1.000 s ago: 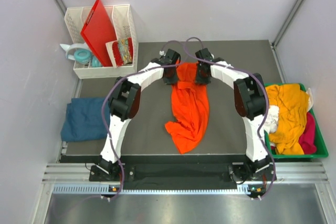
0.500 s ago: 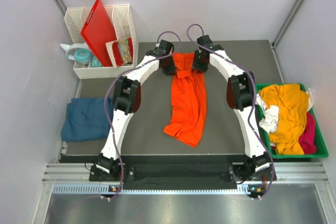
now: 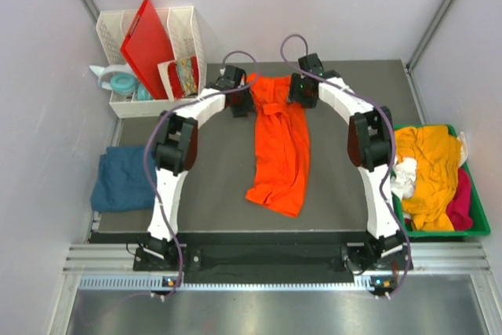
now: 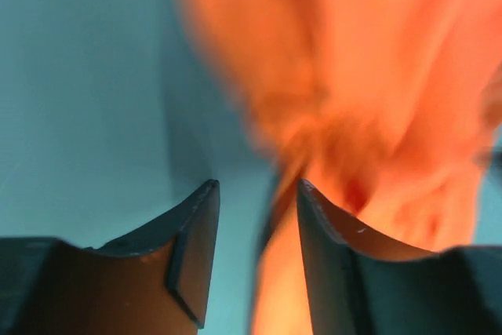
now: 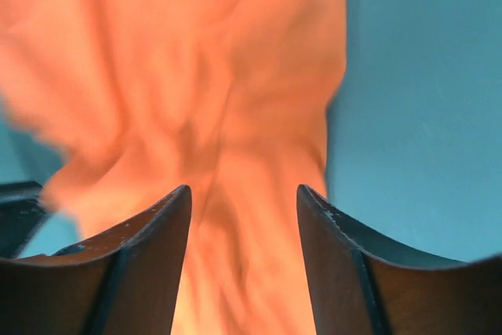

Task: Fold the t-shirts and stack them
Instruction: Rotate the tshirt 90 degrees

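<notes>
1. Green bin [image 3: 480, 229], right of the table: holds a mustard-yellow shirt [image 3: 427, 170] heaped on top, a pink shirt [image 3: 464, 202] under it and a white shirt [image 3: 403, 178] at the bin's left rim.
2. White rack [image 3: 188, 37], far left corner: holds a red board [image 3: 145, 45] standing tilted.
3. Teal-blue shirt [image 3: 125, 178]: lies folded flat across the table's left edge.
4. Orange shirt [image 3: 278, 147]: lies stretched lengthwise on the middle of the dark table [image 3: 212, 194]. Its crumpled end is near the front edge and its other end at the far side. Open table surface lies on both sides of it.
5. Both arms reach far and bend inward toward the shirt's far end.
6. Left gripper [image 4: 256, 190]: jaws parted narrowly, gripping nothing, just left of the shirt's edge.
7. Right gripper [image 5: 243, 194]: jaws wide, above the cloth, gripping nothing.
</notes>
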`<move>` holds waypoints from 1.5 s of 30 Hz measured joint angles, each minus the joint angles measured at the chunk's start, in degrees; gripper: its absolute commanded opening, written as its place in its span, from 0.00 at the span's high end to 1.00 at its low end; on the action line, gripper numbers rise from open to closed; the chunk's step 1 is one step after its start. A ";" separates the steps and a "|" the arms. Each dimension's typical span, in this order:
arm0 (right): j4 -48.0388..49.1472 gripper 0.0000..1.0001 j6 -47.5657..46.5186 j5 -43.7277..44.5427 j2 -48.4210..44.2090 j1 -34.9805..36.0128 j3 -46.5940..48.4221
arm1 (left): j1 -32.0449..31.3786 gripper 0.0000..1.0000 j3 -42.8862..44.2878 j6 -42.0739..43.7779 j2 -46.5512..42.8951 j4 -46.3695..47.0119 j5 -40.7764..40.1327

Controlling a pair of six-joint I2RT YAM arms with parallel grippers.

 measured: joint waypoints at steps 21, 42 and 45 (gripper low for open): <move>4.00 0.44 7.78 17.92 -63.54 19.61 -61.79 | -23.50 0.46 -58.82 -8.52 -51.58 4.44 -18.27; 3.19 0.44 23.21 22.25 -67.73 37.07 -76.13 | -27.36 0.44 -71.58 -16.85 -62.10 3.28 -20.92; 3.17 0.44 24.90 22.27 -66.07 39.45 -76.13 | -27.36 0.44 -71.58 -16.98 -62.66 4.02 -20.94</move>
